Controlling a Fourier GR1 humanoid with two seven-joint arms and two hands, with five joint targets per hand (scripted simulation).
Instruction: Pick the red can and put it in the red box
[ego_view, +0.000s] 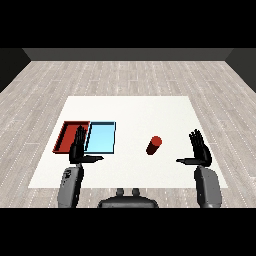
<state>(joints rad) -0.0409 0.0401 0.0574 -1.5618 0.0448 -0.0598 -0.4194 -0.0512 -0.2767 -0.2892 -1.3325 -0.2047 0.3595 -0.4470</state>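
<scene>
- Nearest to us, two grey forearms rise from the lower corners, the left forearm (70, 186) at about 7 o'clock and the right forearm (208, 186) at about 5 o'clock.
- Left hand (77, 150) is up with fingers straight and the thumb pointing toward 3 o'clock, holding nothing; it overlaps the near edge of the red tray in this view.
- Right hand (201, 152) mirrors it: fingers straight and spread, thumb out toward 9 o'clock, nothing in its grasp.
- And there's the red can (154, 145), out on the white table (130, 107), at roughly 10 o'clock from the right hand, apart from it, and standing upright.
- Across at the can's 9 o'clock, the light blue tray (101, 137), well apart from the can.
- Just beside it, farther toward 9 o'clock, the red tray (69, 135), nothing showing inside.
- Beyond the table at 12 o'clock, pale wood flooring (130, 75) runs to a dark wall.
</scene>
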